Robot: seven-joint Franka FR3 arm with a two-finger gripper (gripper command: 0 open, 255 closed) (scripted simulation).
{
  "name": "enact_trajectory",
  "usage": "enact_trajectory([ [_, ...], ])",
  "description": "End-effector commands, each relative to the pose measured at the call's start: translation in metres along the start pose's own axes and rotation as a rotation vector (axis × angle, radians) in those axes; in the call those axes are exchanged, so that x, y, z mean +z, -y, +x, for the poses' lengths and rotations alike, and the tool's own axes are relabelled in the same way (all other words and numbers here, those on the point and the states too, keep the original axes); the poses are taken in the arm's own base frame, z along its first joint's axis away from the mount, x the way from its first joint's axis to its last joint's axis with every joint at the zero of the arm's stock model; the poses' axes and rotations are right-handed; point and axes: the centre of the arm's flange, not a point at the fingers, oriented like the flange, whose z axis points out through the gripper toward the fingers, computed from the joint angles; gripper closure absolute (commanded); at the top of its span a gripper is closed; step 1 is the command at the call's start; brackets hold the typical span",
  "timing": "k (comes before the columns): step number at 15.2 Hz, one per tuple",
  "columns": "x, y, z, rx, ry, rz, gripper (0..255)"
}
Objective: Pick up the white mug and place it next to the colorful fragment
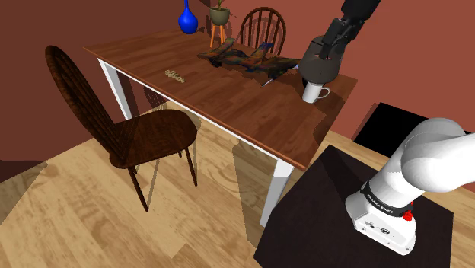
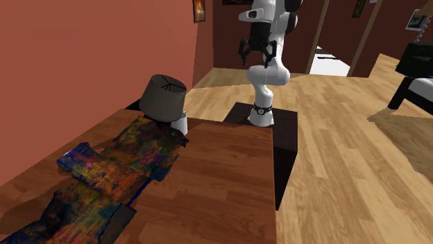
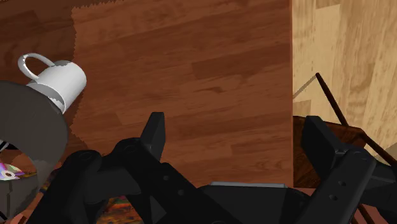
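The fingers (image 3: 154, 135) stood wide apart above the desk (image 3: 191, 63) with nothing between them, clasping nothing; the white mug (image 3: 60, 79) stood upright on the desk off to the outer side of one finger and ahead of its tip, well outside the gap; its handle (image 3: 30, 62) pointed away from the fingers; a dark grey cone-shaped thing (image 3: 32, 127), rather like a lampshade, sat just beside the mug, nearer that same finger, and seemed to lean over it, though whether the two touched could not be told; the colourful fragment (image 2: 118, 166) lay bent and uneven beyond the cone, near the mug.

The mug looked stiff, light and smooth, probably slippery and liable to chip if knocked over; the likeliest hold was across the rim or body on the side clear of the cone, with the handle left free; the cone crowded one side, so the fingers would want to come in from the open side and close gently.

The desk was reddish-brown planked wood, flat and bare under the fingers; a blue vase (image 1: 187, 19) and a potted plant (image 1: 219, 15) stood at its far end; a dark wooden chair (image 1: 145, 133) was drawn up to it; the floor (image 2: 347, 138) was pale wood and the walls (image 2: 83, 55) dull red; a black area (image 1: 388, 126) showed past the desk's corner.
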Motion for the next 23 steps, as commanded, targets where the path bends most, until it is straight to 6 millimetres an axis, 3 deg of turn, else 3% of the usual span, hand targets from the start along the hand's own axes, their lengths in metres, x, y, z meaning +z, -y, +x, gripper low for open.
enact_trajectory([
  [1,0.000,0.000,0.000,0.000,0.000,0.000,0],
  [12,0.084,-0.118,-0.016,-0.083,-0.072,-0.011,0],
  [23,0.166,-0.237,-0.016,-0.165,-0.144,-0.022,0],
])
